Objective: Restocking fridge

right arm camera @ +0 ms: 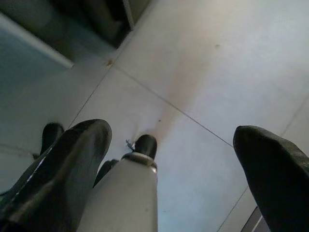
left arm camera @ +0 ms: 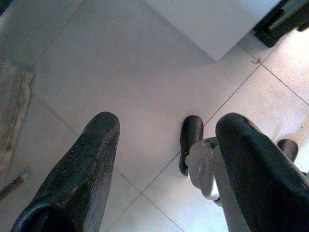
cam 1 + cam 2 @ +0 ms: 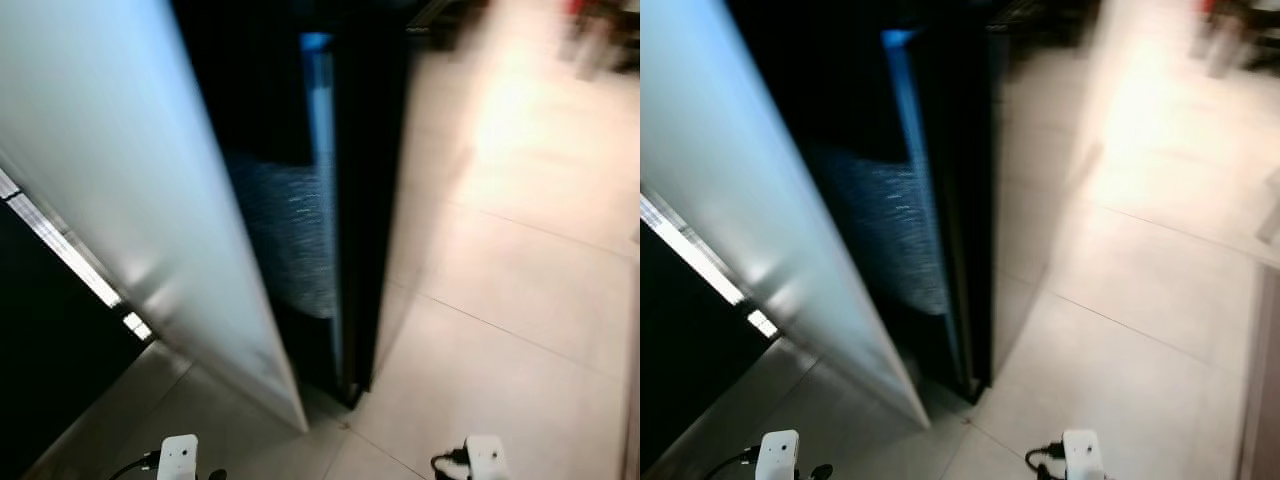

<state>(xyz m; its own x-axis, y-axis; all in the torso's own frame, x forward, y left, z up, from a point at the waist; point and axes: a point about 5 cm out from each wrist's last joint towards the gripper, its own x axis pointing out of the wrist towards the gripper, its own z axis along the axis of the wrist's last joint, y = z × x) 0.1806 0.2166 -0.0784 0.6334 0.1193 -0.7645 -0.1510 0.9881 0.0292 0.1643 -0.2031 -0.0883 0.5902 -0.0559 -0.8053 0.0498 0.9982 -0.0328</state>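
**Robot standing before an open fridge door, both grippers hanging empty**

In the left eye view, blurred by motion, a pale fridge door [image 3: 130, 190] is slanting across the left half of the frame, swung open and showing its edge at the lower centre. Beside it, in the upper centre, the dark fridge [image 3: 330, 180] is standing with a thin blue-lit strip running down it. Light floor tiles [image 3: 520, 300] are filling the right side. The right eye view is showing the same scene, with the door's bottom corner nearer the lower left.

In the left wrist view, the left gripper [image 2: 166, 159] is pointing down at the tiles, its two black fingers spread wide apart and gripping nothing; the door's white bottom corner is sitting at the upper right.

In the right wrist view, the right gripper [image 1: 174, 164] is likewise hanging over the floor, fingers wide apart and empty, with the fridge's dark base at the upper left
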